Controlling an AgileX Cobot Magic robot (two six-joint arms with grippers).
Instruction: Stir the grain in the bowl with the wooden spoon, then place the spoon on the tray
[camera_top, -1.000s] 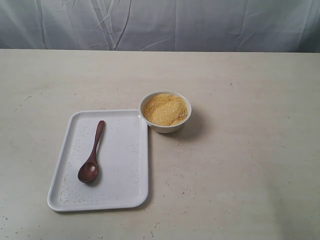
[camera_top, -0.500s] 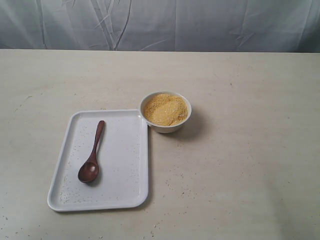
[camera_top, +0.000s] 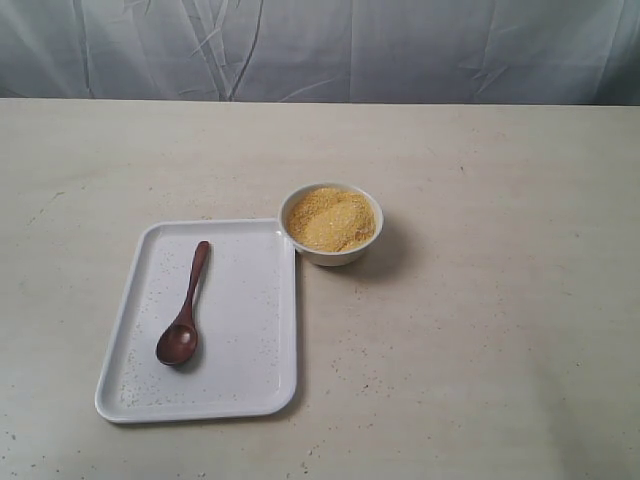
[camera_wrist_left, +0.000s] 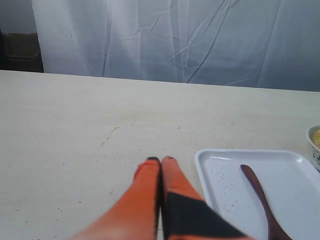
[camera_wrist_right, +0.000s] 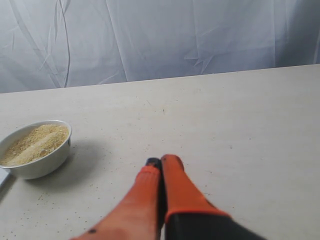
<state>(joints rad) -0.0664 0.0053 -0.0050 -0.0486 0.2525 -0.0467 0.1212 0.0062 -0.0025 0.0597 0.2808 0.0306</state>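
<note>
Spoon (camera_top: 186, 305): flat on the tray (camera_top: 245, 340), handle toward the far edge, untouched. Grain (camera_top: 332, 218): mounded in the bowl (camera_top: 331, 257), which sits just beside the tray's far right corner; contact cannot be confirmed. Stray grains speckle the tray and table (camera_top: 480, 350).

Left gripper (camera_wrist_left: 161, 160): jaws pressed together, empty, short of the tray. Right gripper (camera_wrist_right: 162, 161): the same, well apart from the bowl.

Assessment: the layout fits either an unstarted pick-up or a finished task. If stirring is pending, you must open the left jaws and pinch the slim, low-lying handle squarely.
</note>
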